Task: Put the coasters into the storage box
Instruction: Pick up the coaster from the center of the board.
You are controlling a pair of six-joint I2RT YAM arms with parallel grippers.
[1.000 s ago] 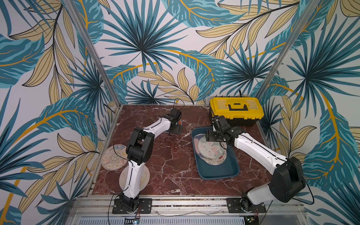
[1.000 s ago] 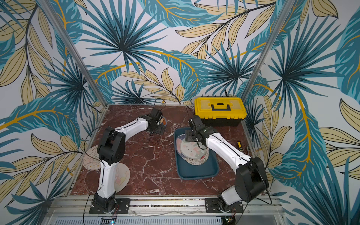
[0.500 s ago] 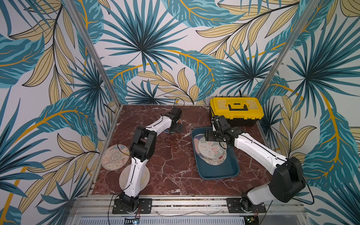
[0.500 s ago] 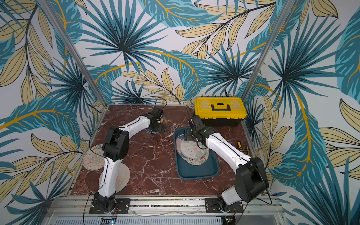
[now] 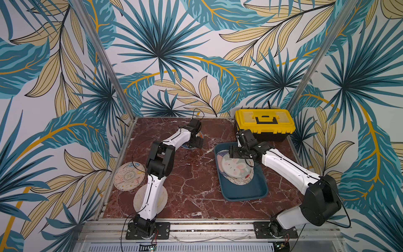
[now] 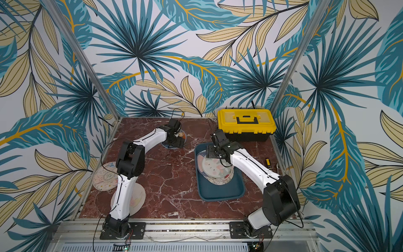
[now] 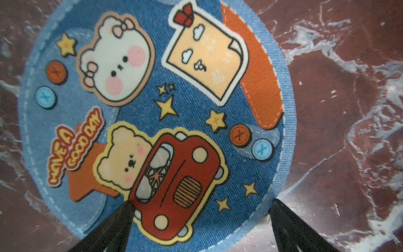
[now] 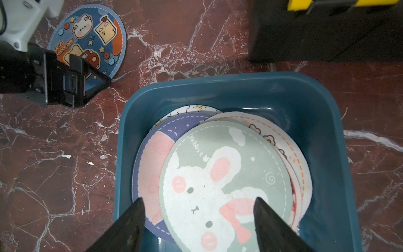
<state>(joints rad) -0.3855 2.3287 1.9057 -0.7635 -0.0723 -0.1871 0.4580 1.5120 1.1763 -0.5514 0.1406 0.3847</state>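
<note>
On marble table [image 5: 192, 174], storage box [image 5: 246, 193] runs front-to-back; left gripper [image 7: 201, 203], right gripper [image 8: 198, 199] spread, seemingly empty.

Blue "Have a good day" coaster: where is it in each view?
In a top view: blue coaster far on table, left of centre, under left pincer.
In a top view: same spot.
Left wrist: fills most of frame.
Right wrist: on table outside storage box, coaster at.
Shared landmark: left pincer.

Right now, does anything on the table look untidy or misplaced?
Inside the dark teal rectangular plastic bin, the round printed coasters are fanned out, not stacked squarely; the mint-green rabbit coaster on top sits off-centre over a purple one. A small yellow-and-black object lies loose near the right arm; I cannot tell what it is.
</note>
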